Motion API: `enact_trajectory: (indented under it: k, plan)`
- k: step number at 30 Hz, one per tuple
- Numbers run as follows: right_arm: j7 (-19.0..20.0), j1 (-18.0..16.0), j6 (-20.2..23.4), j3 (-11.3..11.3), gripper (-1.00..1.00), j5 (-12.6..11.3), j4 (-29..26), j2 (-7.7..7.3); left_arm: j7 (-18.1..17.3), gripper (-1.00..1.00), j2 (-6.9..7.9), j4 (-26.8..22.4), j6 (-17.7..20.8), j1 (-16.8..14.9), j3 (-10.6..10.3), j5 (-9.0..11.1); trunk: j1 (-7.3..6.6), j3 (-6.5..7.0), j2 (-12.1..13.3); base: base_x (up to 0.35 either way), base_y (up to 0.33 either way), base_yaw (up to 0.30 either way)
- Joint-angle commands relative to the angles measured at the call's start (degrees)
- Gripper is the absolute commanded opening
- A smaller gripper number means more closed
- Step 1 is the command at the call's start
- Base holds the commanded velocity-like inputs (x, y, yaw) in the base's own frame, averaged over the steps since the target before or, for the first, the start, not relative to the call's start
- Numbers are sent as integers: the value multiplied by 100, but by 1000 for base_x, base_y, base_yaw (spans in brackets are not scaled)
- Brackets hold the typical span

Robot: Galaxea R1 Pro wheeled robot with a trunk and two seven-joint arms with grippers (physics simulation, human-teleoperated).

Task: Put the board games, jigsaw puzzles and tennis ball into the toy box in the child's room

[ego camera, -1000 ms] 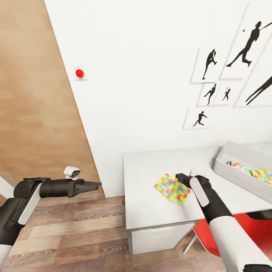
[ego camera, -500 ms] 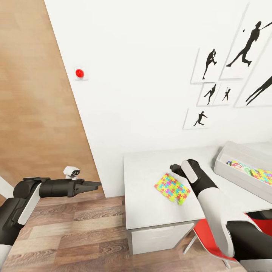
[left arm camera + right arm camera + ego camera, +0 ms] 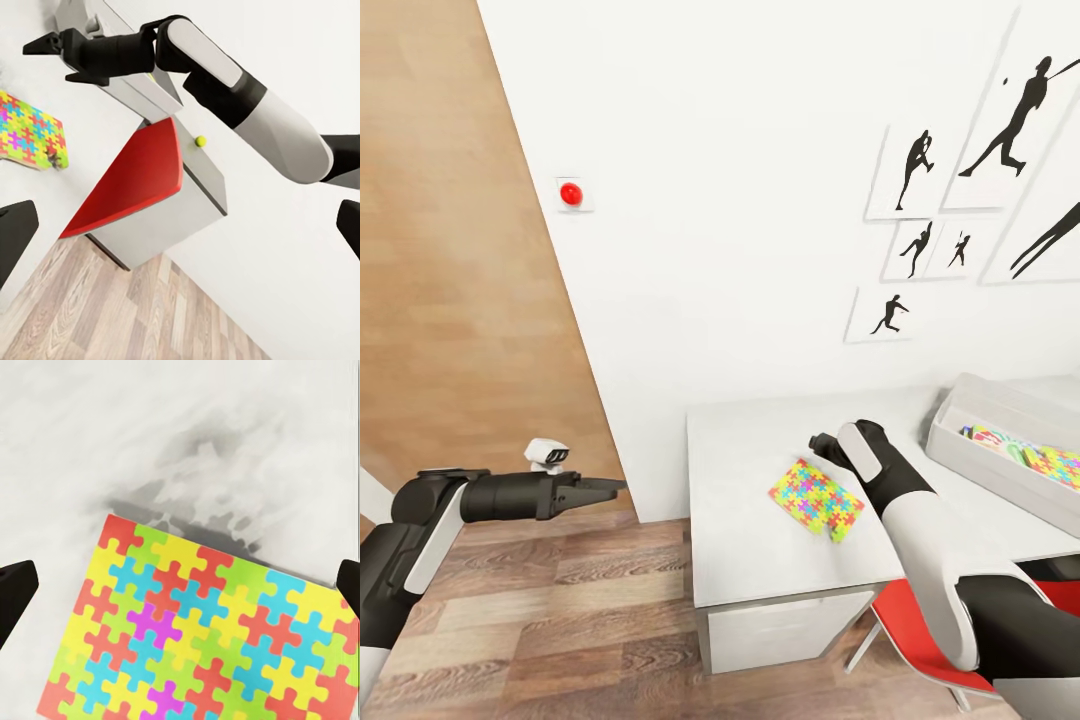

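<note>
Above the jigsaw puzzle (image 3: 817, 497), right claw (image 3: 818, 443) gapes.

Multicoloured interlocking-piece jigsaw puzzle (image 3: 817, 497) on light grey table (image 3: 760, 520), red chair (image 3: 920, 650), perhaps yellow-green ball (image 3: 200, 140)

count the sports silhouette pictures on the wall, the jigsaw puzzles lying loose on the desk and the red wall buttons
sports silhouette pictures: 6
loose jigsaw puzzle on the desk: 1
red wall button: 1
total: 8
</note>
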Motion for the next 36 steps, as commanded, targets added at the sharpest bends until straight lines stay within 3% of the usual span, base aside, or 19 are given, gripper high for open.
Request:
enact_trajectory:
  k: [1,14,36]
  plan:
    - [-52,-4,9,18,100,-55,-8,-9,-6,100,5,0,60,-6,-8,22,3,-12,-12,0,0,0]
    - [-50,-2,-11,23,100,-54,-7,-89,-1,100,3,0,60,-5,0,22,3,-52,-12,95,-15,0]
    - [-15,38,-150,32,100,-56,0,-100,-1,100,4,0,60,-4,0,22,3,-145,-12,51,-38,0]
